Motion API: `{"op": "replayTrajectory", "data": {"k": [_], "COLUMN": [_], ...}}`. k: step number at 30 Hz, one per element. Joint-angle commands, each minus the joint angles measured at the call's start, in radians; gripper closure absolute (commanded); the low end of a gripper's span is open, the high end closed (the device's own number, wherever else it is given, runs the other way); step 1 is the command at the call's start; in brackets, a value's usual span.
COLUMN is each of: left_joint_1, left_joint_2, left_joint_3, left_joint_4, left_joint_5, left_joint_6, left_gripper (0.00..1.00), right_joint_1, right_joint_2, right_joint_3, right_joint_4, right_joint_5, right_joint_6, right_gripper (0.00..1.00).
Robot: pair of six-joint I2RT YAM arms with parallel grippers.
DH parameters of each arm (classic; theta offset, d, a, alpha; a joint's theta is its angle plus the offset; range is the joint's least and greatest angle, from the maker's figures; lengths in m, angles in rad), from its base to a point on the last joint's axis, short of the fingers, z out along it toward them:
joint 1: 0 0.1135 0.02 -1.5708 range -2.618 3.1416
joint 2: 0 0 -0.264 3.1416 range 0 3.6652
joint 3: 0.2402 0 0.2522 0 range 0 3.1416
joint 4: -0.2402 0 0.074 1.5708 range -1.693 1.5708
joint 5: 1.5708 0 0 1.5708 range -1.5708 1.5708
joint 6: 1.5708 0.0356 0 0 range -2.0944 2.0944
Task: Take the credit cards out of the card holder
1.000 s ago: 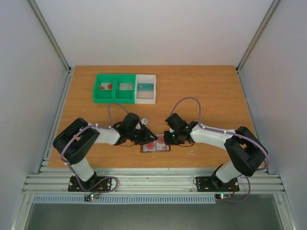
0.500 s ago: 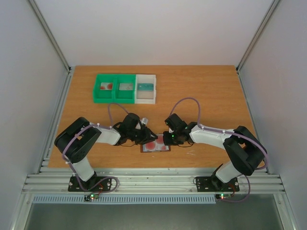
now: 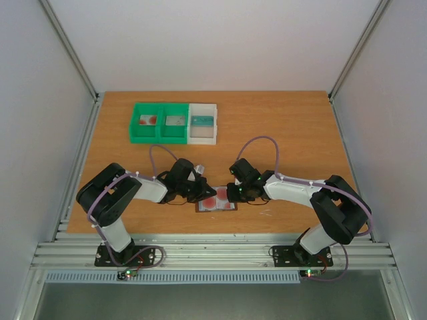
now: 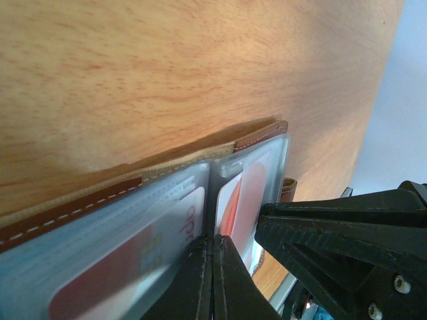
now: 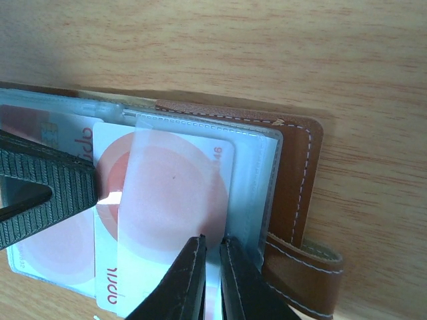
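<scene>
The brown card holder [image 3: 217, 203] lies open on the table between both arms, its clear sleeves facing up. My left gripper [image 3: 202, 193] is shut, its tips [image 4: 213, 240] resting at the centre fold between two sleeved credit cards [image 4: 133, 260]. My right gripper [image 3: 231, 193] stands over the holder's right half [image 5: 300, 173]. Its jaws [image 5: 212, 241] are nearly closed on the right edge of a white credit card with a red circle [image 5: 167, 193], which sticks partly out of its sleeve. The left gripper's finger [image 5: 47, 187] shows at the left of the right wrist view.
A green two-compartment bin [image 3: 160, 122] and a white bin [image 3: 203, 123] stand at the back of the table, each with small items inside. The holder's snap strap [image 5: 303, 267] lies at its right end. The table's near edge is just below the holder.
My left gripper has closed from partly open to shut. The right jaws have narrowed slightly. Both arms and the holder have hardly moved.
</scene>
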Motion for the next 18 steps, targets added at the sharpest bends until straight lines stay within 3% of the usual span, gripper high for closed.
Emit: {"op": "replayTrajectory", "data": {"k": [1, 11, 18], "left_joint_1": [-0.004, -0.004, -0.005], "left_joint_2": [0.006, -0.057, -0.045], "left_joint_3": [-0.011, -0.011, -0.009], "left_joint_4": [0.043, -0.004, 0.049], "left_joint_5": [-0.016, -0.022, 0.001], "left_joint_6": [0.009, 0.037, 0.001], "left_gripper": [1.0, 1.0, 0.98], "right_joint_1": [0.004, 0.004, 0.003], "right_joint_2": [0.028, 0.02, 0.026], "right_joint_3": [-0.028, -0.034, -0.051], "right_joint_4": [-0.008, -0.007, 0.046], "right_joint_5": [0.033, 0.034, 0.003], "right_joint_6": [0.006, 0.008, 0.019], "right_gripper": [0.92, 0.92, 0.93]}}
